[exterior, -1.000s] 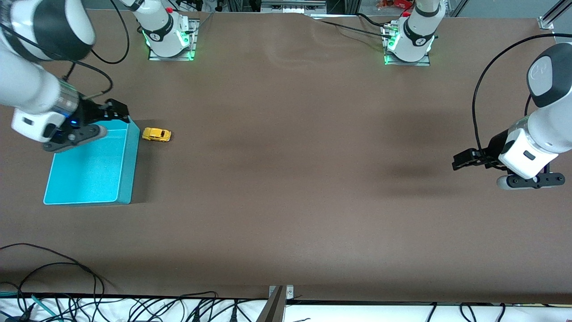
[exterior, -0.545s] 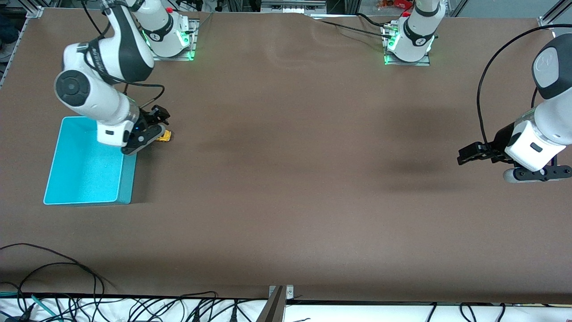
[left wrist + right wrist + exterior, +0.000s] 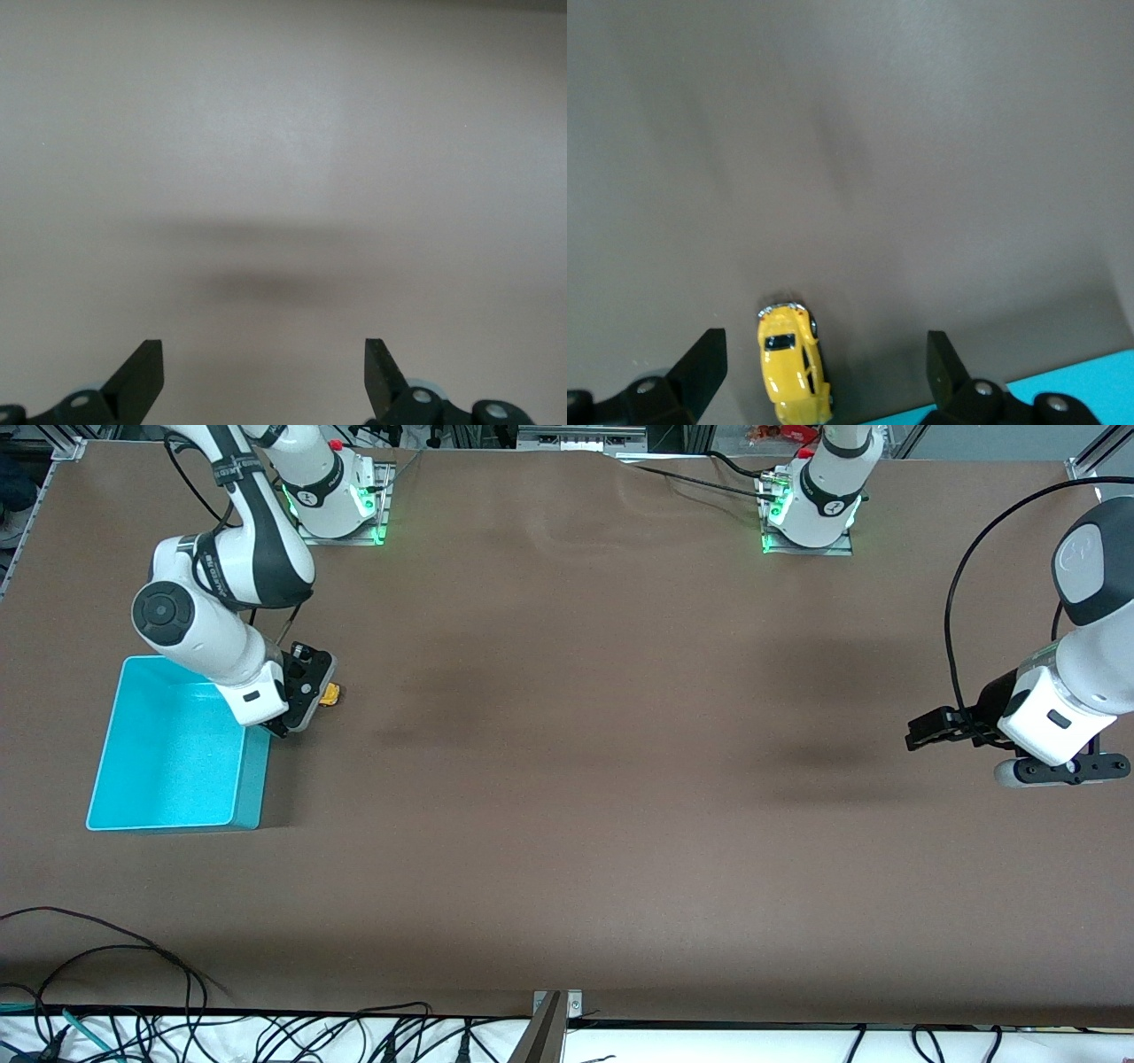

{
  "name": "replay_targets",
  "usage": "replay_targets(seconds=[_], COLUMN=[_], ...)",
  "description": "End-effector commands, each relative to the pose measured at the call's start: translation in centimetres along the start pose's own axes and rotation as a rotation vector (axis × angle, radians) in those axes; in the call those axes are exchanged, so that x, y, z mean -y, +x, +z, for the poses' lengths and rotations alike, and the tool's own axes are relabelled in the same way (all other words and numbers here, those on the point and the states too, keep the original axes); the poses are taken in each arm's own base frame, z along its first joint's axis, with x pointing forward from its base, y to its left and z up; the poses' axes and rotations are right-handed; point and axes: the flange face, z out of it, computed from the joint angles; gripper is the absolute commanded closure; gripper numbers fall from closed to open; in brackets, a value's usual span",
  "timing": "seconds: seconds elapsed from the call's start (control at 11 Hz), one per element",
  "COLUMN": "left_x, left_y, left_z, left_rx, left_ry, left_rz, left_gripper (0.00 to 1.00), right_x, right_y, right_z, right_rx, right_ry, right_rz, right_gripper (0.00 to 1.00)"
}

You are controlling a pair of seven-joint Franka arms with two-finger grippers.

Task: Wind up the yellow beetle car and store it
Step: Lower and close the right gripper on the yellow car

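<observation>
Front view hides most of the yellow beetle car (image 3: 330, 693): only a small yellow end shows past the black body of the right pincer (image 3: 301, 691), which is still well above it, and the fingers themselves cannot be made out from there. The car sits on the brown desk (image 3: 585, 779), just beside the turquoise bin (image 3: 252, 788), at the bin's corner that lies farther from the front camera and toward the left arm's end of the desk; whether car and bin touch cannot be told. From the right wrist view the car (image 3: 794, 365) is seen whole from above, resting on its wheels with a dark window on the roof, and the right pincer (image 3: 824, 372) is spread wide, one fingertip to each side of the car and neither touching it; a sliver of the bin (image 3: 1090, 376) is cut off at the frame's corner. The car's long axis runs crosswise to the line between the two fingertips. Which end is the nose cannot be told. At the left arm's end of the desk the left pincer (image 3: 921, 735) waits above bare desk, and the left wrist view shows it (image 3: 264, 376) spread apart with nothing between the fingers (image 3: 142, 372), only its own soft shadow on the surface.
</observation>
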Motion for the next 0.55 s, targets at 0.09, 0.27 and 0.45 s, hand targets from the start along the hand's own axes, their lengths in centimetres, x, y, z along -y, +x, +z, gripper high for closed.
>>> replay_targets(seconds=[0.09,0.27,0.45], left_x=[0.1,0.1,0.2], left_y=[-0.5,-0.5,-0.4], left_z=[-0.3,-0.3,-0.4], left_rx=[0.003,0.005,0.0], left_ry=[-0.019,-0.019,-0.018], left_rz=[0.016,0.017,0.016], left_gripper=[0.0,0.0,0.0], right_x=[-1.7,-0.4,0.4], right_y=[-3.6,-5.4,-7.6], right_z=[5.3,7.2,7.9], right_rx=[0.001,0.009,0.013], right_ry=[0.021,0.049,0.071], right_rz=[-0.159,-0.155,-0.174], right_gripper=[0.0,0.0,0.0])
